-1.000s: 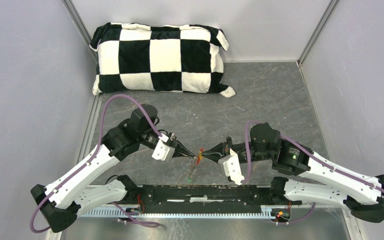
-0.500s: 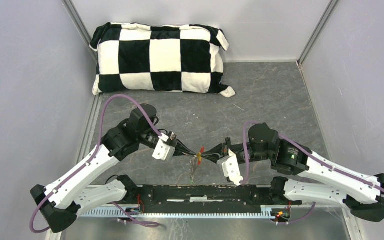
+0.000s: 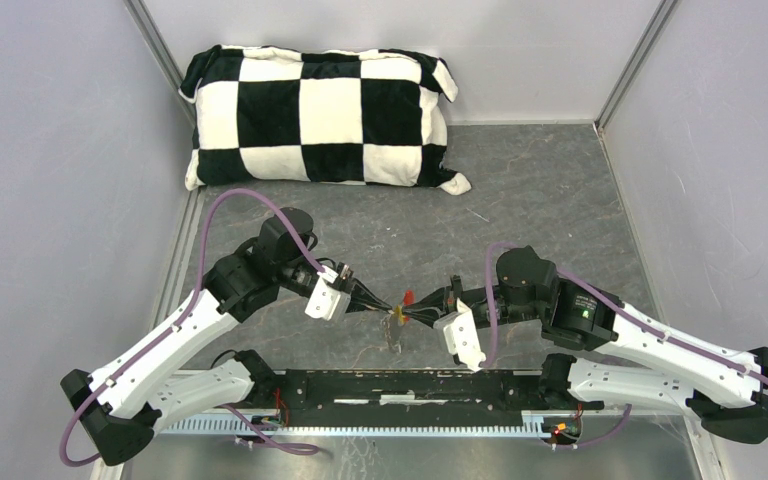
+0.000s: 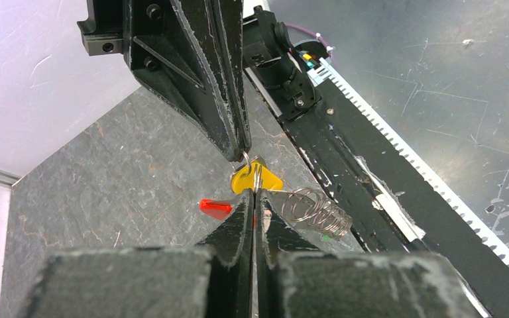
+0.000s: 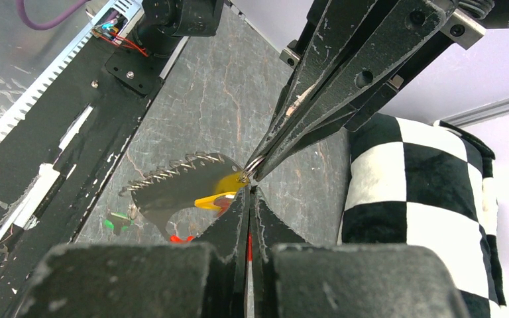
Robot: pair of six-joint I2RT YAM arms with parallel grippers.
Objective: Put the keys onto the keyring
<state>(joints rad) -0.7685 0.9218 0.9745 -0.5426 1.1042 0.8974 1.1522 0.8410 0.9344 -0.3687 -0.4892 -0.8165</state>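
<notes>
Two claws are clamped on the keyring (image 4: 315, 211), tip to tip at the yellow key (image 4: 257, 179): the left claw (image 4: 254, 195) and right claw (image 5: 248, 193).

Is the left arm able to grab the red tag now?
Probably not yet. The left gripper is shut on the keyring, which the right gripper pinches too. The red tag is beside its tips, but it must let go first.

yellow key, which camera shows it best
Left wrist: the yellow key sits sharp, mid-frame and mostly in the open. Right wrist shows it half hidden behind a blurred shape. Top external shows only a tiny speck.
</notes>
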